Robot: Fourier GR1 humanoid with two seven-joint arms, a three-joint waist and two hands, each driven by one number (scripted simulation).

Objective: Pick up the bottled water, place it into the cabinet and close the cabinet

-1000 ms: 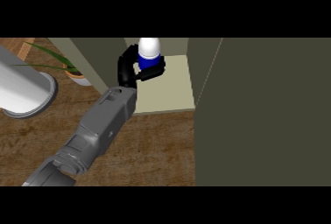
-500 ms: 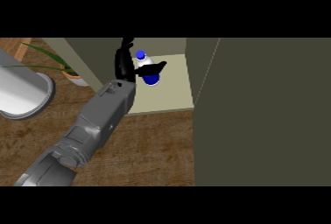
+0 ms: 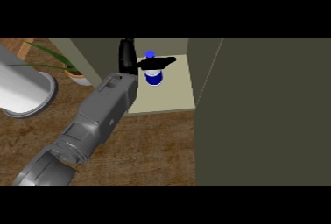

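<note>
blue-capped bottled water upright, cap up

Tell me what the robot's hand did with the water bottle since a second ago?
The hand opened and let go of the bottled water, which now stands on the cabinet shelf. The fingers are straight, and only the thumb crosses the bottle. The cabinet door stayed open, and the plant stayed put.

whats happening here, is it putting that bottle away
Yes. One grey forearm reaches into the open cabinet, and its black hand is at the bottled water, which stands upright on the pale shelf. The thumb lies across the bottle's top part, the fingers point up beside it. The dark cabinet door on the right is not closed yet. A potted plant sits to the left.
</note>
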